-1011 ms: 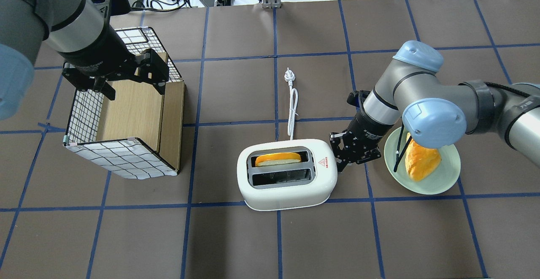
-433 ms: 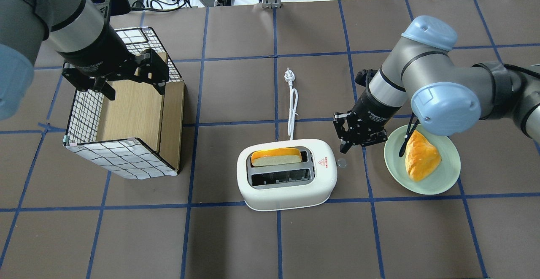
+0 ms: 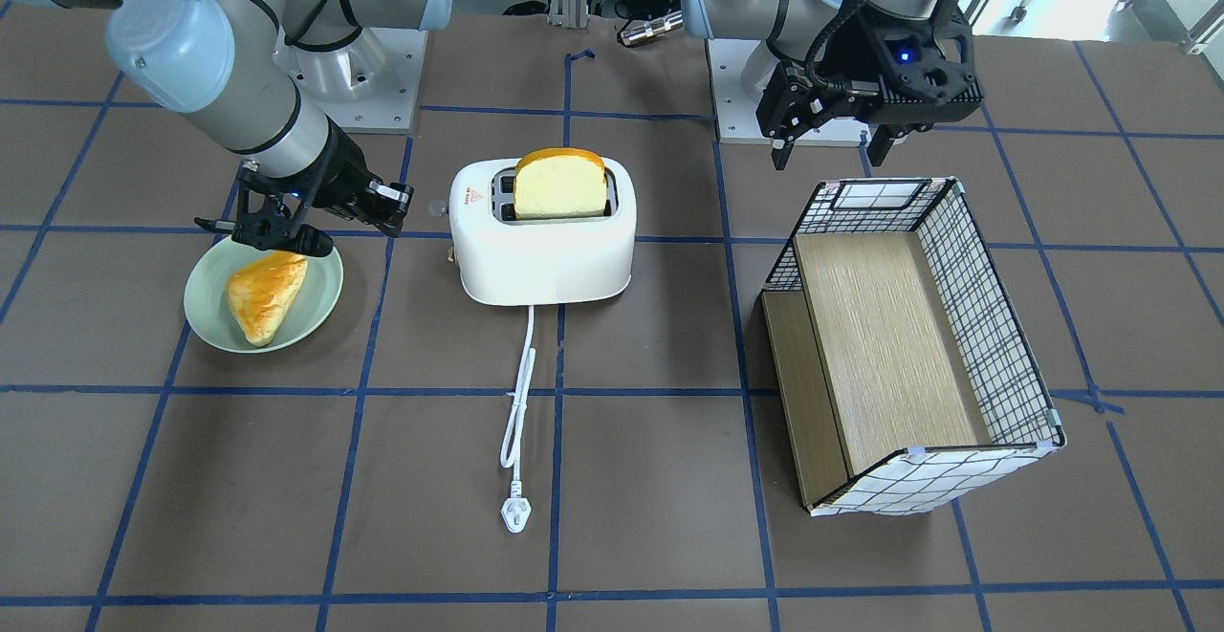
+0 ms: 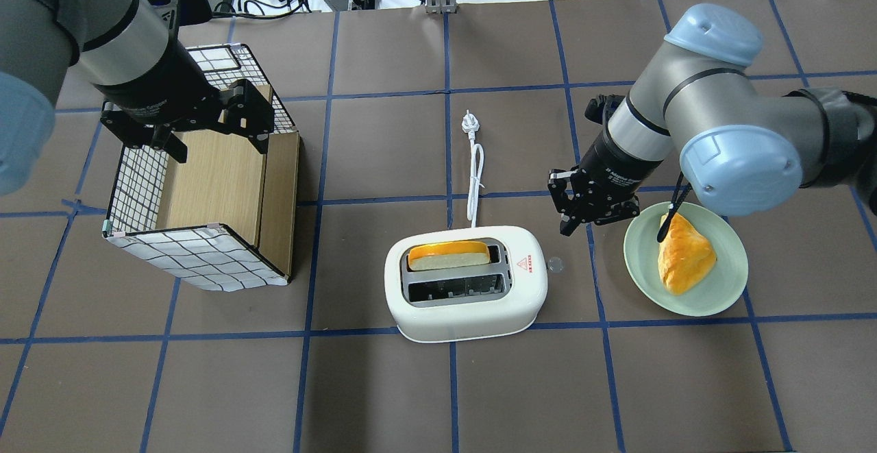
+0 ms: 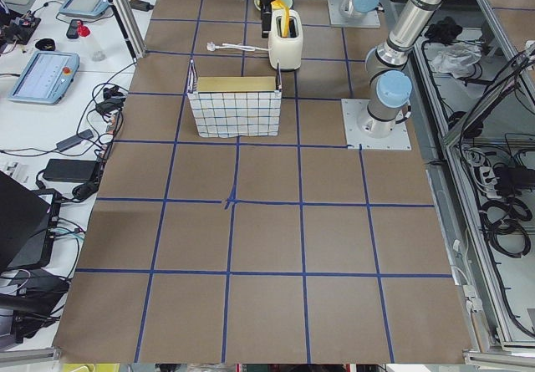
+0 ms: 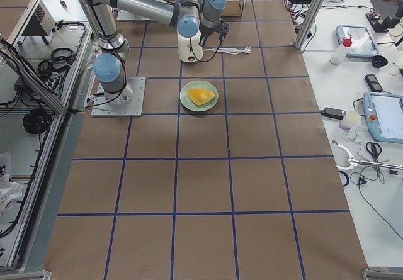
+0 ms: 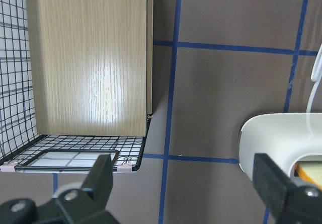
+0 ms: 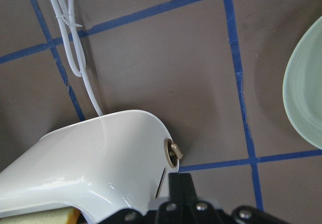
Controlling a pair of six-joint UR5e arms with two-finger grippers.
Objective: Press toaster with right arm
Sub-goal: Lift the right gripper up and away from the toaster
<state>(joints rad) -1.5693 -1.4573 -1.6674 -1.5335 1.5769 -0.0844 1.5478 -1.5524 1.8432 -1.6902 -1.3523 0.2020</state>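
Note:
The white toaster (image 4: 466, 302) stands at mid-table with a slice of bread (image 4: 449, 254) standing high in its far slot. It also shows in the front view (image 3: 543, 250) and the right wrist view (image 8: 100, 158). Its small side lever (image 4: 556, 265) is up and free. My right gripper (image 4: 569, 225) is shut and empty, hanging above the table just beyond and right of the lever, not touching it. In the right wrist view the toaster's brass knob sits just ahead of my shut right gripper (image 8: 179, 181). My left gripper (image 4: 218, 143) is open and empty over the grid-patterned box (image 4: 199, 254).
A green plate (image 4: 726, 292) with a yellow pastry (image 4: 685, 254) lies right of the toaster, under my right arm. The toaster's white cord (image 4: 475, 172) runs away from it toward the table's back. The box (image 3: 994, 345) lies on its side at the left.
My right gripper has lifted off the toaster's lever and drawn back toward the rear right. The lever has come up and the bread has risen in its slot. The left arm is unmoved.

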